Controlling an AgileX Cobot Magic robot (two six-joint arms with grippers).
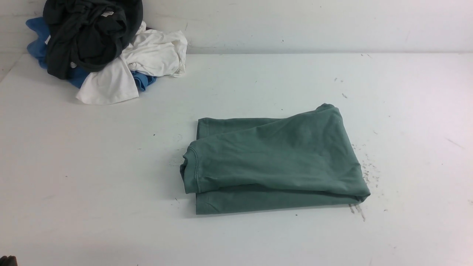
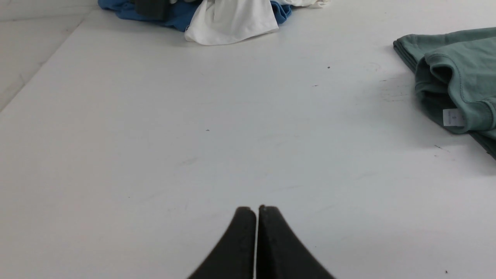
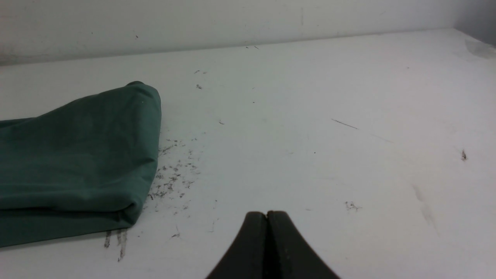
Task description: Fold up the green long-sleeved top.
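Note:
The green long-sleeved top (image 1: 273,159) lies folded into a rough rectangle in the middle of the white table, neck opening toward the left. In the left wrist view the top (image 2: 457,73) shows its ribbed neck and white label. In the right wrist view the top (image 3: 77,162) shows its folded edge. My left gripper (image 2: 256,209) is shut and empty over bare table, well apart from the top. My right gripper (image 3: 266,213) is shut and empty over bare table, apart from the top's right side. Only a dark bit of the left arm (image 1: 7,260) shows in the front view.
A pile of black (image 1: 88,33), white (image 1: 147,55) and blue (image 1: 37,40) garments sits at the far left corner; it also shows in the left wrist view (image 2: 228,19). A white wall (image 1: 314,22) runs behind the table. Dark scuff marks (image 1: 367,170) lie beside the top.

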